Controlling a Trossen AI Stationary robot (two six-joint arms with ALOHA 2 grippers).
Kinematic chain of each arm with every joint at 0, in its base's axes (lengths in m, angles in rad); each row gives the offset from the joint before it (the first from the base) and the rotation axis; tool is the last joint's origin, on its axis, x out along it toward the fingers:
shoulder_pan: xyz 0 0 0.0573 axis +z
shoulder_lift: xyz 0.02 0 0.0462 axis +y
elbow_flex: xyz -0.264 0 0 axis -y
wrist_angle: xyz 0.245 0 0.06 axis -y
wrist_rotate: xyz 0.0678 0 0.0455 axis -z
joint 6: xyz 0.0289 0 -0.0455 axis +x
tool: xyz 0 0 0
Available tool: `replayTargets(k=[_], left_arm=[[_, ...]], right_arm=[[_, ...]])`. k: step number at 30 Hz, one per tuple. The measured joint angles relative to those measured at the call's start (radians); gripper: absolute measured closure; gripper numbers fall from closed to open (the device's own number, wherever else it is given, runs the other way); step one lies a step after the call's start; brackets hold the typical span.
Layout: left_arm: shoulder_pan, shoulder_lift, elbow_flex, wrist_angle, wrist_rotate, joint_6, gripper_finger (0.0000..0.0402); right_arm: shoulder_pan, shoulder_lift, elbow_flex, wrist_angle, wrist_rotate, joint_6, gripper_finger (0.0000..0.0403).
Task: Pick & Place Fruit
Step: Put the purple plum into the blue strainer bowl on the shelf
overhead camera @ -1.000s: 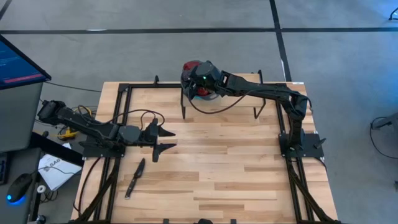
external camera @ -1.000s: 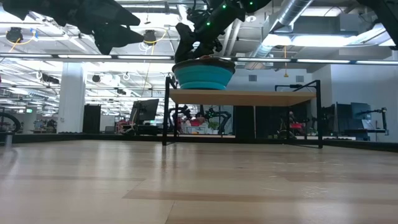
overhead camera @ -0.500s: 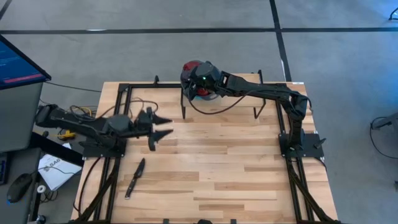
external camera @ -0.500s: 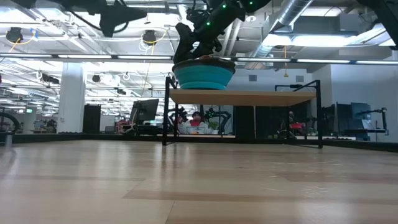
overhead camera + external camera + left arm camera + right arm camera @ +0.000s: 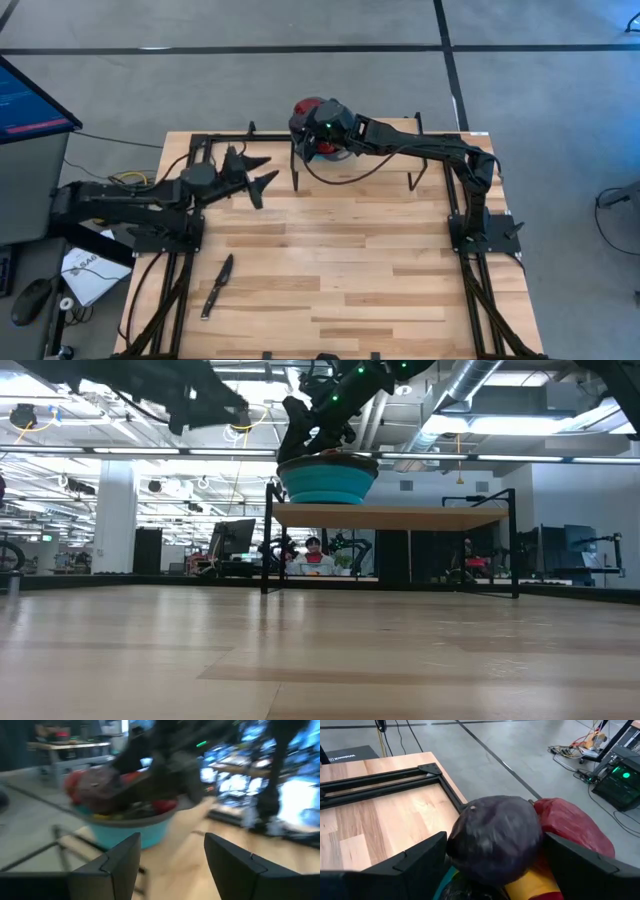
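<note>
While I am watching the butcher-block table (image 5: 340, 270) from above, its pale planks are lying framed by black rails, and a dark knife (image 5: 217, 285) is resting on the wood near the left edge. At the far edge, a raised wooden shelf (image 5: 390, 515) on black legs is carrying a teal bowl (image 5: 328, 482), and the fruit (image 5: 520, 845) is sitting piled in that bowl: dark purple, red and yellow pieces heaped together.

My right claw (image 5: 318, 128) is hanging over the bowl with its fingers spread wide on either side of a dark purple fruit (image 5: 495, 837) at the top of the pile; I cannot tell whether the pads are actually touching it. My left claw (image 5: 255, 172) is hovering above the table's far left part, fingers apart and carrying nothing, pointing toward the bowl.

Around the table, grey concrete floor marked with dark lines is showing. Looking level across the wood, I am seeing a large open workshop with ceiling ducts, lights, monitors and a person (image 5: 315, 555) sitting far behind.
</note>
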Motion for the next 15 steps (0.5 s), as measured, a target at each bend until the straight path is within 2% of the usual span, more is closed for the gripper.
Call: replayTargets(k=[3,8,15], left_arm=[[0.053,0.052,0.000,0.036,-0.027,0.035,0.0189],[0.126,0.130,0.000,0.142,-0.013,0.054,0.0189],[0.141,0.152,0.000,0.158,-0.008,0.055,0.0189]], right_arm=[[0.000,0.000,0.000,0.000,0.000,0.000,0.0081],[0.000,0.000,0.000,-0.001,-0.001,-0.003,0.0081],[0.000,0.000,0.000,-0.006,-0.054,-0.022,0.0070]])
